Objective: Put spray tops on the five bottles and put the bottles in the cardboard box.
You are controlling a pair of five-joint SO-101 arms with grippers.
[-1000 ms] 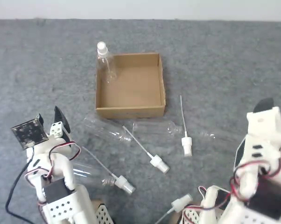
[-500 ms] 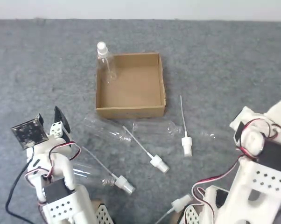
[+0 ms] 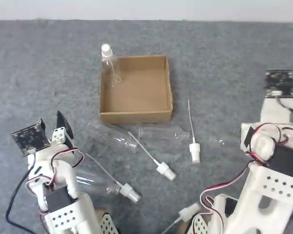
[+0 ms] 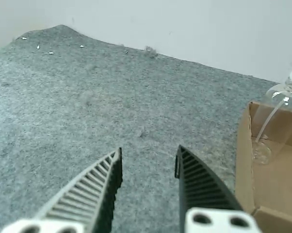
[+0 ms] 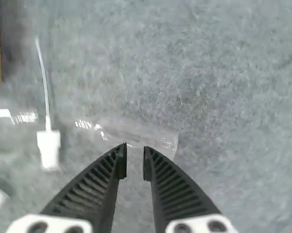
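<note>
Right wrist view, right tool barely apart (by clear bottle), left tool apart.

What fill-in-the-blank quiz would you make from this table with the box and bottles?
The cardboard box holds ____ bottle, standing upright in a corner. That bottle's spray top is ____ in colour. The left tool is ____ and holds nothing. The clear bottle just ahead of the right tool lies on its ____.
Missing words: one; white; open; side.

Left hand agape over grey felt, cardboard box beside, apparently capped bottle inside its corner.
</note>
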